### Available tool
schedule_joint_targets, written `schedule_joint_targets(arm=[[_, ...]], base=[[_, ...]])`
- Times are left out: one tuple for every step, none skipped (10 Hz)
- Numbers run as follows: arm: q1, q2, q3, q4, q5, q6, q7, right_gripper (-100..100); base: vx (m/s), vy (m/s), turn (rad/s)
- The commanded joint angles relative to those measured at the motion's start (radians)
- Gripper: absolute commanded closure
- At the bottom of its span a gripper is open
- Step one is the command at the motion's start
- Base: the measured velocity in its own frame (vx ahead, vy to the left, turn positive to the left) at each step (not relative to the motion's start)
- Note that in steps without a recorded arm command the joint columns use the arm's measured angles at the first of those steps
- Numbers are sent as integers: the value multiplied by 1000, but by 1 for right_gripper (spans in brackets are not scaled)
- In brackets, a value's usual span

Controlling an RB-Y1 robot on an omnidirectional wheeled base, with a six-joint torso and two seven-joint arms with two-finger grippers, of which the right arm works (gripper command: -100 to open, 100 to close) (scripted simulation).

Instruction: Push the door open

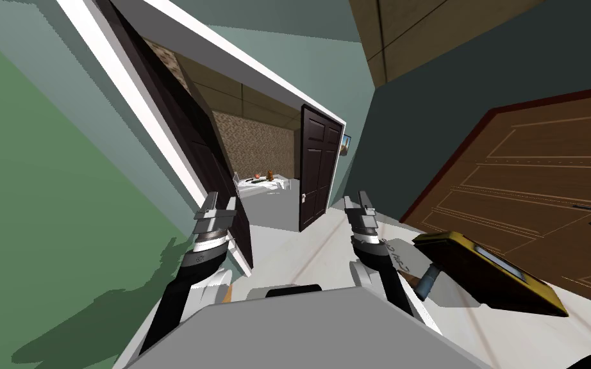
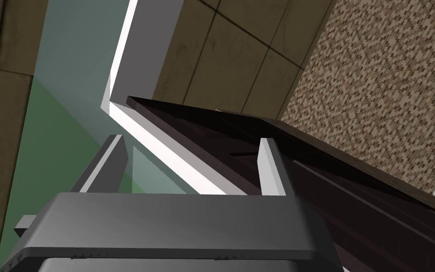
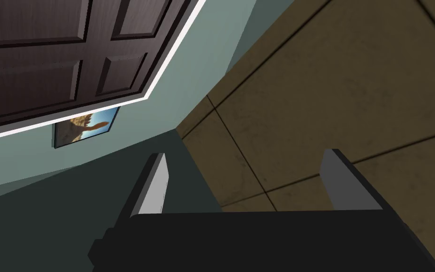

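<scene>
Door (image 1: 188,138): dark, panelled, hung in a white frame (image 1: 131,96), standing partly open and seen nearly edge-on, its leaf swung into the room beyond.

- Left tool (image 1: 220,204): fingers apart, holding nothing. The door's free edge is just beside it at about 3 o'clock. I cannot tell whether they touch.
- Left wrist view: left tool (image 2: 192,141) looks up along the door (image 2: 315,189), with one finger over the leaf and the other over the green wall.
- The leaf's long axis runs from the tool toward 11 o'clock in the head view. Part of that slant is the camera's.
- Right tool (image 1: 357,200): fingers apart, empty, well apart from the door at its 3 o'clock. Its wrist view (image 3: 246,155) faces a wall corner.
- Judgement: the left arm is nearer, and the push goes forward against the leaf's face.

Around:
- second door (image 1: 318,168), also dark, across the opening at 1 o'clock
- brown door (image 1: 531,186) at 3 o'clock
- yellow-edged box (image 1: 490,272) just beside the right forearm
- white surface (image 1: 263,184) with small items in the far room

Nothing stands in the leaf's swing.
</scene>
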Motion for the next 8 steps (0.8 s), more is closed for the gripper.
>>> schedule_joint_targets(arm=[[-15, -6, 0, 37, -4, -5, 1, -100], [-23, -10, 0, 58, -6, -8, 1, -100], [-32, -13, 1, 80, -8, -11, 1, -100], [-42, -17, 1, 105, -11, -15, 2, -100], [-55, -21, 1, 136, -14, -19, 2, -100], [-67, -25, 1, 167, -17, -23, 2, -100], [-81, -29, 1, 203, -20, -28, 3, -100], [-97, -34, 2, 241, -24, -34, 3, -100]], base=[[32, -36, 66], [46, -59, 120], [53, -57, 102], [54, -69, 73], [68, -78, 99], [71, -78, 99], [65, -74, 129], [63, -91, 146]])
